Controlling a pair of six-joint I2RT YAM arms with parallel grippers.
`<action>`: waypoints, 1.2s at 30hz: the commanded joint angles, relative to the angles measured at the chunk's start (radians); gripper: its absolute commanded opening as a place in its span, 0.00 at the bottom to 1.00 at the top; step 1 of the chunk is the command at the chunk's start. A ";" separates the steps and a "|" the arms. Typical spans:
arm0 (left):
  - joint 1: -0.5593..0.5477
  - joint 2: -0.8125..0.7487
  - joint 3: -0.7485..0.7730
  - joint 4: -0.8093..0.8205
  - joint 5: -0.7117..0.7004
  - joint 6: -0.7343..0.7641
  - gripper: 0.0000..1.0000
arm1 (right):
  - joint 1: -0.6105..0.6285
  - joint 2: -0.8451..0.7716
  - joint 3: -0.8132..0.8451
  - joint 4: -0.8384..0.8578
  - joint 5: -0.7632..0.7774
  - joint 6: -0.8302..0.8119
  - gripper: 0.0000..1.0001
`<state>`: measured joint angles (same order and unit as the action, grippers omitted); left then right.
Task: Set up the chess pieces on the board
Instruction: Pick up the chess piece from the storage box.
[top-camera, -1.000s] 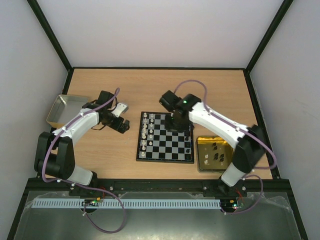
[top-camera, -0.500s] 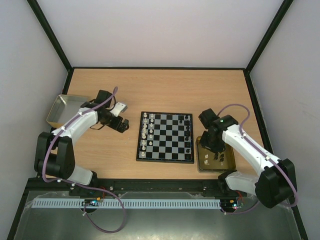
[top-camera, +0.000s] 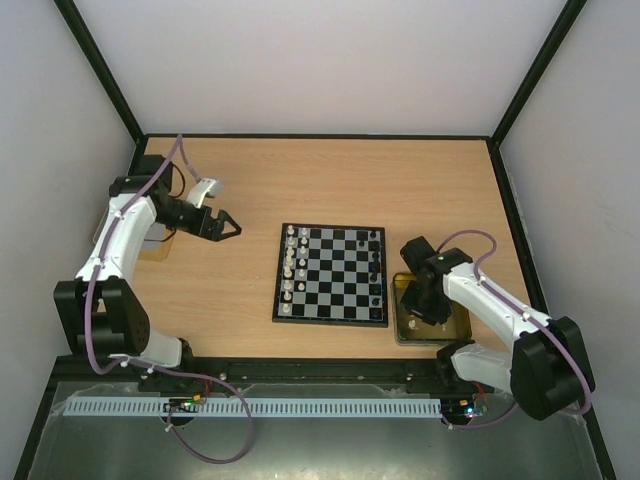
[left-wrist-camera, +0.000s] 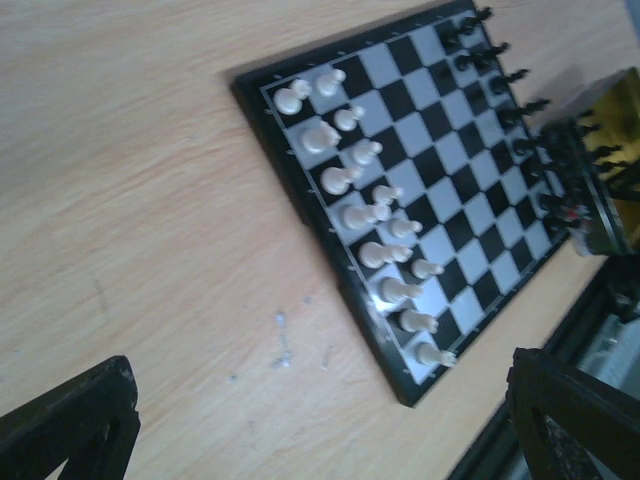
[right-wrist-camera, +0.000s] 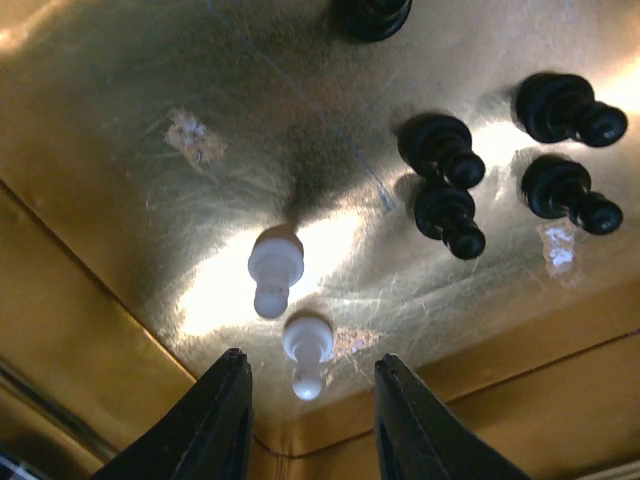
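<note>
Gripper right apart, empty, over white piece in gold tin | gripper left wide, empty

You are pulling the left gripper back and to the left, away from the board, and its arm is swinging toward the table's far left corner. You are bringing the right gripper off the board's far right side and down into the gold tin, where its spread fingers are now straddling a white piece.
</note>
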<state>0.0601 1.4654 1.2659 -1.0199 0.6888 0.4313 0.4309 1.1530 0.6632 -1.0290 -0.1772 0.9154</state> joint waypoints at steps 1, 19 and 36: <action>0.010 -0.073 -0.014 -0.109 0.147 0.016 1.00 | -0.026 0.028 -0.022 0.074 0.017 0.005 0.32; 0.010 -0.161 -0.163 0.107 0.210 -0.136 1.00 | -0.096 0.127 -0.009 0.148 0.012 -0.059 0.10; 0.010 -0.147 -0.171 0.116 0.212 -0.135 1.00 | -0.096 0.126 -0.016 0.141 -0.039 -0.077 0.13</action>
<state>0.0666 1.3220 1.1091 -0.9054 0.8757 0.3012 0.3397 1.2888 0.6510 -0.8734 -0.2111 0.8459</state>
